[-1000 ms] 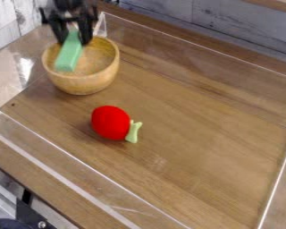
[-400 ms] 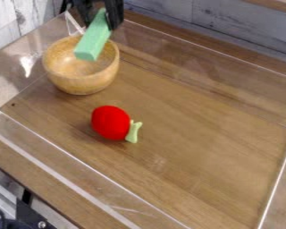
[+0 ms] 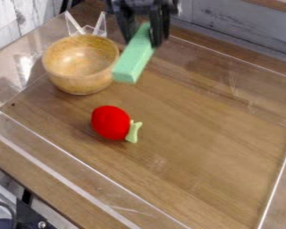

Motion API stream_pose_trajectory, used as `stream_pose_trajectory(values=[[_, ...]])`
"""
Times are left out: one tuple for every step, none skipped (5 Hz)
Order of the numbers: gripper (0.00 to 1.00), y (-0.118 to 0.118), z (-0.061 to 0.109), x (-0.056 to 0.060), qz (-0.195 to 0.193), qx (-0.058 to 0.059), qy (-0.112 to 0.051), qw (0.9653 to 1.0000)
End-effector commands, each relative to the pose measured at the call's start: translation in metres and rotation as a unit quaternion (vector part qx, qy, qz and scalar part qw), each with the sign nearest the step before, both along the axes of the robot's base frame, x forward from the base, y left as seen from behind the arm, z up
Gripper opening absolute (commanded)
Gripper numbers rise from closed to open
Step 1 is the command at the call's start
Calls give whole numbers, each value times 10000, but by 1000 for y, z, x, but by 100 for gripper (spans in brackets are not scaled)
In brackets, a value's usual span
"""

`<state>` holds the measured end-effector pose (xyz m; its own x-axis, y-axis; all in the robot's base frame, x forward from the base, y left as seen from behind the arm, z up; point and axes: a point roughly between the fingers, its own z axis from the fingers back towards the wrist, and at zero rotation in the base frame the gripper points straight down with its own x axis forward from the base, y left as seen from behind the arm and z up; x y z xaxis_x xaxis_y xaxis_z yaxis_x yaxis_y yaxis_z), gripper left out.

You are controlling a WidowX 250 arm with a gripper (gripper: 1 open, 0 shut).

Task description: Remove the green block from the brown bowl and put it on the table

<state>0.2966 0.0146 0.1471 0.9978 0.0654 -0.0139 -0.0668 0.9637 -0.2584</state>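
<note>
Looking down on the table (image 3: 217,134), we see the gripper (image 3: 147,27) clamped on the top end of the green block (image 3: 136,55), jaws pressed to its sides. The block hangs in the air just right of the brown bowl (image 3: 79,64), its long axis tilted, lower end pointing down-left. A red ball (image 3: 108,122) sits nearer us.
</note>
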Motion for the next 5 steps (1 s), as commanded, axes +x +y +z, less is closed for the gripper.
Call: stream_pose_trajectory(values=[[0,-31,-4,-9,-242,-38,-253,9994],[0,-66,-24,-5,-524,-73,-229,9983],[0,-84,-46,1,-839,-73,-249,9961],[0,-82,-85,6,-1325,6,-268,9908],[0,-77,-114,8,-1718,57,-273,9847]])
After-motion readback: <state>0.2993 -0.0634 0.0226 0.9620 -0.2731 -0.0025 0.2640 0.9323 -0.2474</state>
